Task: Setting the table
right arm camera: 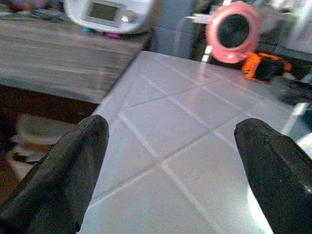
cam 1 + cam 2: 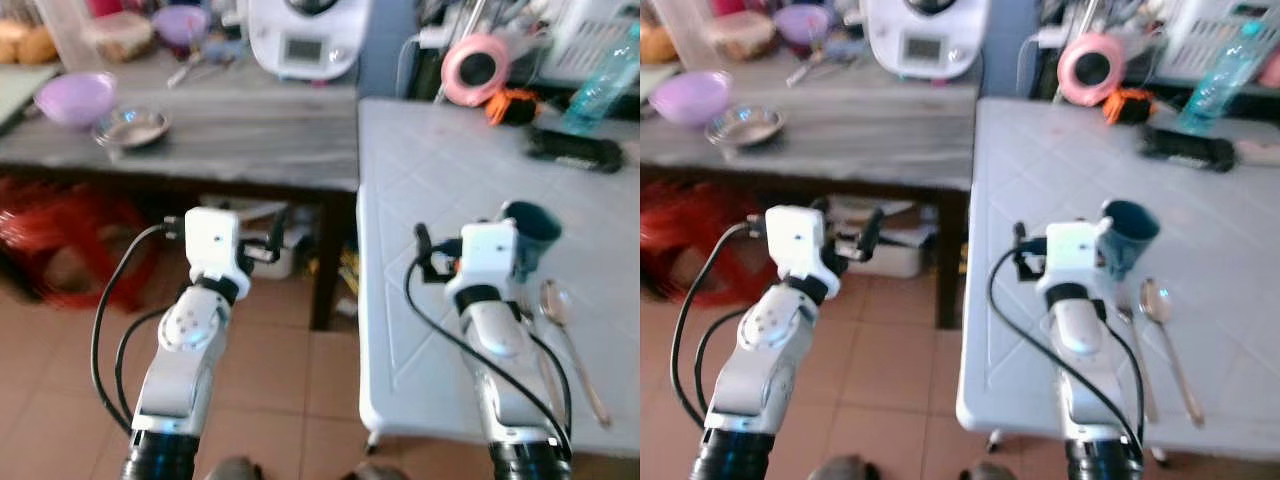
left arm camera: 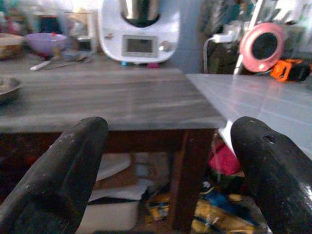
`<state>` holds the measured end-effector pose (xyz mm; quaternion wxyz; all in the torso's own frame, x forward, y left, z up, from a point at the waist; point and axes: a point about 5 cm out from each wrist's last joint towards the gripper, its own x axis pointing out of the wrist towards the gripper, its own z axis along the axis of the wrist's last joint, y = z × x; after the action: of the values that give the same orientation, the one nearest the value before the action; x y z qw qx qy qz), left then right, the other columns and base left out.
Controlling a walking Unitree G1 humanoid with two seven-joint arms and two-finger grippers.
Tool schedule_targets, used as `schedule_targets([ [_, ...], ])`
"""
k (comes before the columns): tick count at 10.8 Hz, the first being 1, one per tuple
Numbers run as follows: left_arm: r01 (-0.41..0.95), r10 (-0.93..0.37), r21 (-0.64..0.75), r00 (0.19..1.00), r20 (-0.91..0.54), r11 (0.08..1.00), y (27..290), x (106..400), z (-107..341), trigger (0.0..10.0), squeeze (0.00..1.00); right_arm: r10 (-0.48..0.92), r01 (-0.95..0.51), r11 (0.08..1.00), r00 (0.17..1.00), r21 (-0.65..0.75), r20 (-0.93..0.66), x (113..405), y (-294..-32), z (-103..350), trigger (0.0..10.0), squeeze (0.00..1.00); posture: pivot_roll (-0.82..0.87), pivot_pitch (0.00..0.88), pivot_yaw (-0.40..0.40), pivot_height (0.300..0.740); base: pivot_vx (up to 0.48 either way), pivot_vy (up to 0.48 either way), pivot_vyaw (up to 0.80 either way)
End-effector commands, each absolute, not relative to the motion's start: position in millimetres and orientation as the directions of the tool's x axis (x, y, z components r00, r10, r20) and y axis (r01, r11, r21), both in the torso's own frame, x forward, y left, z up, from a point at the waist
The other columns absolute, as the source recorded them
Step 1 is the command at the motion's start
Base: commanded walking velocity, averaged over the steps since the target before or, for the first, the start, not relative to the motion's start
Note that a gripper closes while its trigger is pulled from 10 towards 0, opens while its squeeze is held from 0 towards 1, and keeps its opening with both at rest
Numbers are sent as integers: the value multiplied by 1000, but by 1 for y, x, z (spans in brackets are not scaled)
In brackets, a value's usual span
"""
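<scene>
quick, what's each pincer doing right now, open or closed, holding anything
Left pincer: open, holding nothing, in front of the wooden table.
Right pincer: open, holding nothing, above the white table.

A white kitchen machine (image 2: pixel 302 40) stands at the back of the grey counter (image 2: pixel 250 135). A pink speaker (image 2: pixel 475 68) and a green bottle (image 2: pixel 604 85) sit nearby.

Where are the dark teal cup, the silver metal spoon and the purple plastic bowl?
dark teal cup (image 2: pixel 1130 232), right eye view, outer wall.
silver metal spoon (image 2: pixel 1155 298), right eye view, bowl end.
purple plastic bowl (image 2: pixel 75 97), left eye view, inside surface.
</scene>
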<state>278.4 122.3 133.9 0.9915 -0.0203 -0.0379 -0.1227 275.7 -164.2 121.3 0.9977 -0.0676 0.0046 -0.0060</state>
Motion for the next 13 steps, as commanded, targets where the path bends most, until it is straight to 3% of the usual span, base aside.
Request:
schedule_targets([
  [1,223,-220,-30,972,83,974,127,278,135,10000,0,-9,9,991,1000,-133,1,275,-163,123,10000,0,3,0,-13,740,0,0,0],
  [5,172,-171,-60,985,24,983,133,279,129,10000,0,-12,11,992,1000,-129,-8,274,-165,121,10000,0,4,0,-17,740,0,0,0],
  [13,172,-170,-59,985,27,983,131,281,130,10000,0,-2,1,991,1000,-133,-5,276,-163,122,10000,0,3,0,-23,740,-242,0,0],
])
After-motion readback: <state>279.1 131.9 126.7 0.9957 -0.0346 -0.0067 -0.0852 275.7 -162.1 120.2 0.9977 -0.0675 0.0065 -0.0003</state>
